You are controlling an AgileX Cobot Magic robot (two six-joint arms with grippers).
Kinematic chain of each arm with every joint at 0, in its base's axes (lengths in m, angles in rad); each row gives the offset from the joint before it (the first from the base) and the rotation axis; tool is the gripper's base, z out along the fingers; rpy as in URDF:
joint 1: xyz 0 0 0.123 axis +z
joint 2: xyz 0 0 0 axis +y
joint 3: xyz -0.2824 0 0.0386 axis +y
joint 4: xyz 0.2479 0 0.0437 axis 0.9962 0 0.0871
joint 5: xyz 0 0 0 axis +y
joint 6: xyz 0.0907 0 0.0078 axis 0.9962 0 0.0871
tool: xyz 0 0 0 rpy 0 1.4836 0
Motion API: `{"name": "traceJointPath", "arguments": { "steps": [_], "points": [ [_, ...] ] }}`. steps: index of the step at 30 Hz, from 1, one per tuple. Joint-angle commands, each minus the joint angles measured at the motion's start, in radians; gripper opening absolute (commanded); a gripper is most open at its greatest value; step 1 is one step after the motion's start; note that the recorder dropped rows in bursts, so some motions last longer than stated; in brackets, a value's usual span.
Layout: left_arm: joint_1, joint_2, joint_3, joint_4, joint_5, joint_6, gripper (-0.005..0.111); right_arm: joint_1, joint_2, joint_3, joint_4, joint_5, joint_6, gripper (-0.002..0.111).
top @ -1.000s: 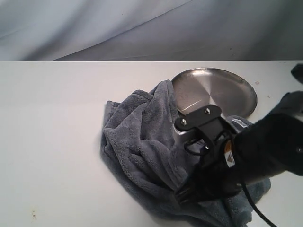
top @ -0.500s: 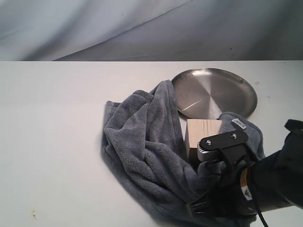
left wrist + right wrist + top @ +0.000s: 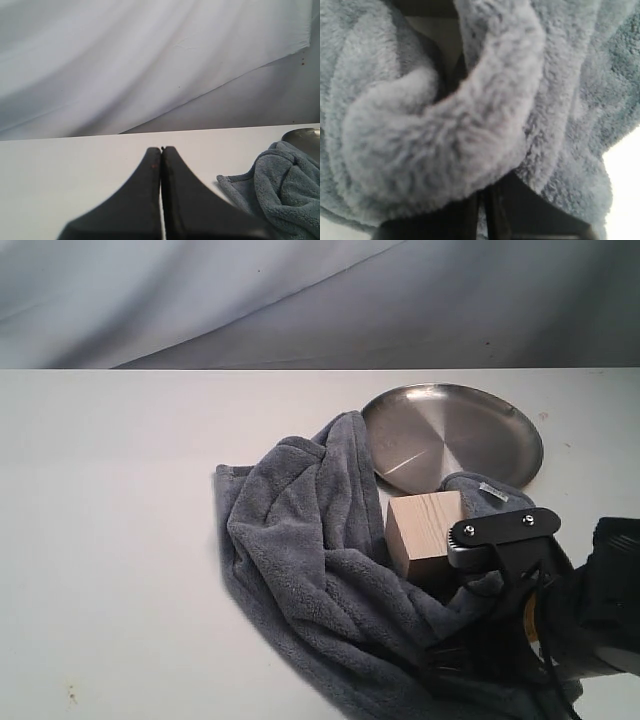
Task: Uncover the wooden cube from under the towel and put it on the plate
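The wooden cube stands uncovered, its pale top and front showing, in a hollow of the towel just in front of the plate. The blue-grey towel lies bunched to the cube's left and front, and its white tag rests near the plate's rim. My right gripper is shut on a thick fold of the towel, low at the near right of the exterior view, and fleece hides its tips. My left gripper is shut on nothing, over bare table left of the towel.
The white table stretches to the left of the towel. A pale draped backdrop hangs behind it. My right arm fills the near right corner, close to the cube. The plate's rim peeks in at the edge of the left wrist view.
My right arm has drawn back toward the near right with the towel fold in its grip. The cloth slid off the cube, which was hidden a second ago and now shows.
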Motion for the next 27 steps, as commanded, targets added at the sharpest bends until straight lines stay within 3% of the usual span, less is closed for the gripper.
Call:
{"name": "traceJointPath", "arguments": {
  "steps": [1, 5, 16, 23, 27],
  "points": [
    [0.002, -0.004, 0.004, -0.002, -0.011, -0.002, 0.0, 0.0, -0.005, 0.002, -0.009, -0.122, 0.009, 0.0],
    [0.002, -0.004, 0.004, -0.002, -0.011, -0.002, 0.0, 0.0, -0.005, 0.002, -0.016, -0.149, 0.009, 0.002],
    [0.002, -0.004, 0.004, -0.002, -0.011, -0.002, 0.0, 0.0, -0.005, 0.002, -0.016, -0.166, 0.0, 0.041],
    [0.002, -0.004, 0.004, -0.002, -0.011, -0.002, 0.0, 0.002, -0.076, 0.002, -0.03, -0.27, -0.002, 0.054],
    [0.002, -0.004, 0.004, -0.002, -0.011, -0.002, 0.0, 0.002, -0.168, 0.002, -0.086, -0.263, -0.002, 0.056]
  ]
}}
